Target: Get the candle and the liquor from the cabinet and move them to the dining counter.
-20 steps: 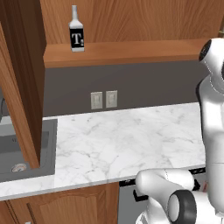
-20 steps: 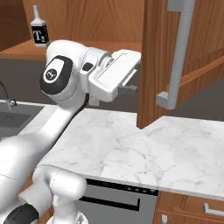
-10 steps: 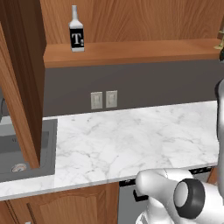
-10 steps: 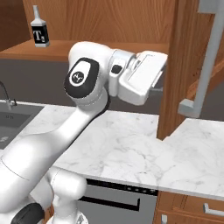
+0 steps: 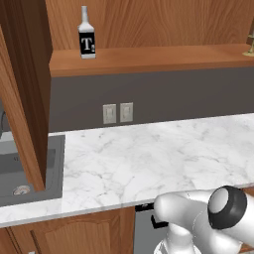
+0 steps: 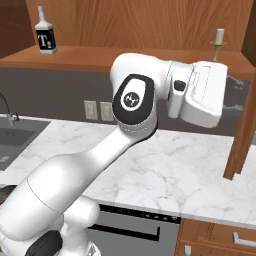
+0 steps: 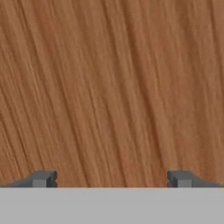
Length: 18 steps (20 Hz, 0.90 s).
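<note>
One liquor, one candle — both on cabinet shelf

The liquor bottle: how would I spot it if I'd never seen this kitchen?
Look up at the open reddish-brown wooden cabinet above the marble worktop. On its bottom shelf, toward the left end and above the grey sink, stands the liquor bottle. Unlike the pale candle far to the right on that shelf, it has a black label with a white "T".
</note>
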Motion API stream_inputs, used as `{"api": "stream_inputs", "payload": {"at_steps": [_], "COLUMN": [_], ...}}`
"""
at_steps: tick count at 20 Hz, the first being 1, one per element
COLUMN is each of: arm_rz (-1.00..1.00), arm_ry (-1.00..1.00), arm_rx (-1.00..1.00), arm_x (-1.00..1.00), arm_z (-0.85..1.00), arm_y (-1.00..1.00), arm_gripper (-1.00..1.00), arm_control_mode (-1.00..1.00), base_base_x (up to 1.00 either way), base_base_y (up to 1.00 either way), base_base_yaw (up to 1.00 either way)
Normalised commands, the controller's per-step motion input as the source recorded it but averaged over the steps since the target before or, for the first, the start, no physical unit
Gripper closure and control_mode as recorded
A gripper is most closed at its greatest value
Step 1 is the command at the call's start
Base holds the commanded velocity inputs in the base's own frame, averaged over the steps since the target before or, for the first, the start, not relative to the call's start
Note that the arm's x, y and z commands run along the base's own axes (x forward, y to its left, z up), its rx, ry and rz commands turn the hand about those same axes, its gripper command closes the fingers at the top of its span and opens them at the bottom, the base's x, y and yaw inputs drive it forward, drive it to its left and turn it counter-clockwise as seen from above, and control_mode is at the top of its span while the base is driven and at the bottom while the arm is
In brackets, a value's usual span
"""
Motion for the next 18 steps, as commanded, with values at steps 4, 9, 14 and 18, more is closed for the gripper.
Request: {"api": "stream_inputs", "payload": {"at_steps": [4,9,14,18], "arm_rz": [0.13,0.14,0.15,0.12], "arm_ry": [0.0,0.0,0.0,0.0], "arm_rx": [0.0,0.0,0.0,0.0], "arm_x": [0.06,0.09,0.15,0.07], "arm_z": [0.0,0.0,0.0,0.0], "arm_y": [-0.72,-0.71,-0.68,-0.46], "arm_gripper": [-1.0,-1.0,-1.0,-1.0], "arm_control_mode": [-1.0,-1.0,-1.0,-1.0], "base_base_x": [0.0,0.0,0.0,0.0], "base_base_y": [0.0,0.0,0.0,0.0], "base_base_yaw": [0.0,0.0,0.0,0.0]}}
